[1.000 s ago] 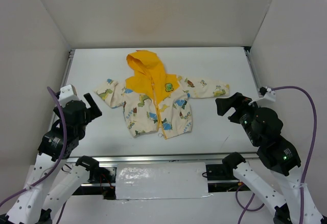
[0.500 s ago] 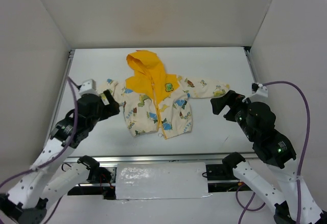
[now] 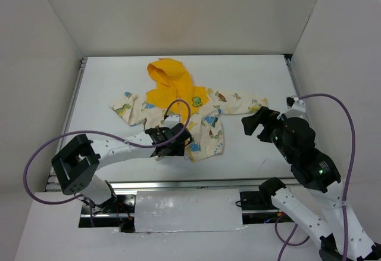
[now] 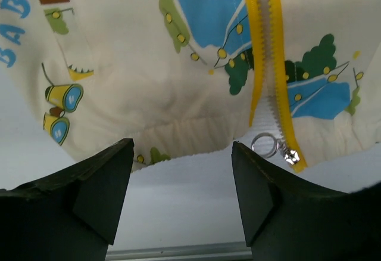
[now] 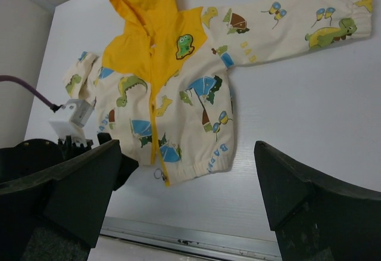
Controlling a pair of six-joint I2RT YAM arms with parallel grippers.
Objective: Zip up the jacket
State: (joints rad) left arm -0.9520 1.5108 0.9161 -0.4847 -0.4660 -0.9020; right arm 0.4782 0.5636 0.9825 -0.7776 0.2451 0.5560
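**Left gripper at the jacket's hem, right gripper off to the side**

The jacket lies flat and front-up in the middle of the white table. Its yellow hood points toward the far wall and its sleeves are spread to either side. The yellow zip runs down the front. Its slider sits at the very bottom, at the hem, and a small metal pull ring lies beside it on the table.

The left gripper reaches across from the left to the jacket's near hem. In its wrist view, the jaws stand wide apart with nothing between them. The gathered hem lies just beyond the fingertips, and the slider and ring lie past the right-hand finger. Whether the fingers touch the cloth cannot be told.

The right gripper is to the right of the jacket, clear of its body and near the cuff of the sleeve on that side. Its jaws are also spread wide and hold nothing. Its wrist view takes in the whole jacket from above.
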